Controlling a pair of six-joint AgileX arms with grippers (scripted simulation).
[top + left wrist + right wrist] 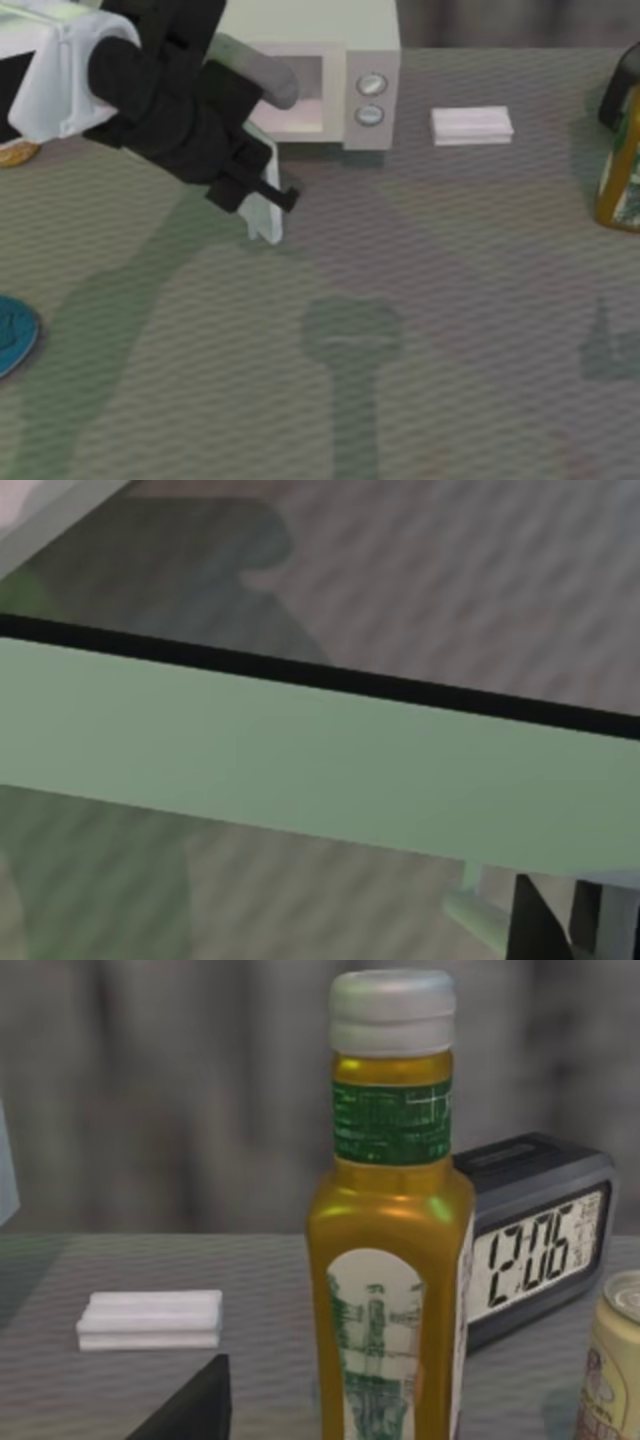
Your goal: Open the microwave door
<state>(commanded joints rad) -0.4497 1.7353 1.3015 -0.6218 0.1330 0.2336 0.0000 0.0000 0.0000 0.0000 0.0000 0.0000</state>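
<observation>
Near the tabletop's far edge, left of its middle, stands the small pale grey-white box of a microwave (345, 75) with two round silver knobs, and its flat pale door panel (266, 205) with the thin edge handle is already swung well out toward the near edge, so the cavity shows. My left hand (262, 192) sits at that door's free edge with its dark fingers (288, 196) against the panel; I judge them closed on the edge, though the top view shows this only partly, and my left wrist view shows little but the door's long pale slab. The risk now is slipping off the thin edge if I pull off the hinge's arc, or dragging the whole box forward. My right arm is parked at the right edge, by a yellow oil bottle (390, 1240), a black digital clock (535, 1245) and a flat white block (471, 125).
</observation>
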